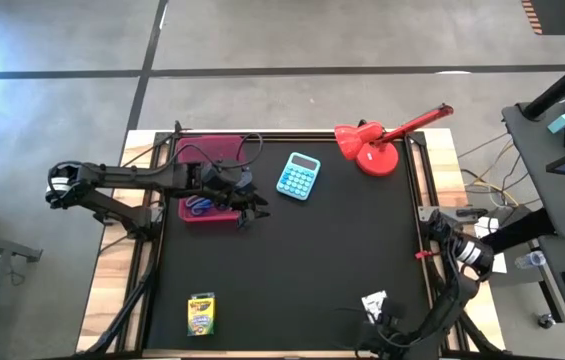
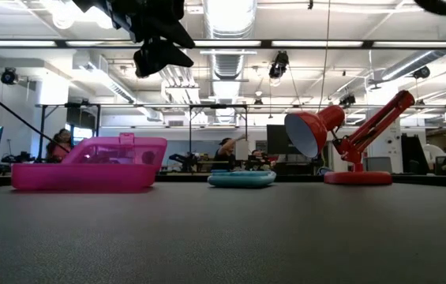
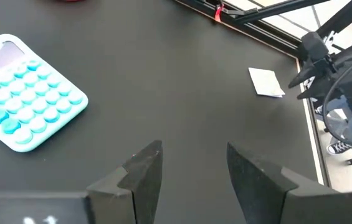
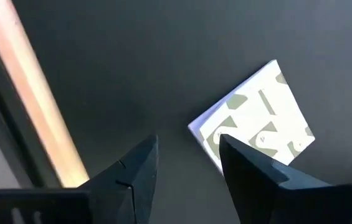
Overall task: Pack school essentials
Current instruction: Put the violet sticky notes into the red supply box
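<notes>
The pink case (image 1: 207, 190) at the table's far left already holds the blue-handled scissors (image 1: 200, 207), while the crayon box (image 1: 201, 314) lies on the black mat (image 1: 302, 260) near the front edge and the white patterned square (image 4: 256, 115) sits at the front right corner, so by my judgement the packing is partly done with at least those two left. The right gripper (image 4: 185, 165) hangs low over that corner with its fingers apart and nothing between them; the square lies just ahead of it, one corner partly behind one fingertip (image 4: 250, 165). The left gripper (image 3: 191, 171) hovers beside the case, open and empty, with the turquoise calculator (image 3: 23, 93) ahead of it and the red lamp (image 1: 377, 145) farther off.
</notes>
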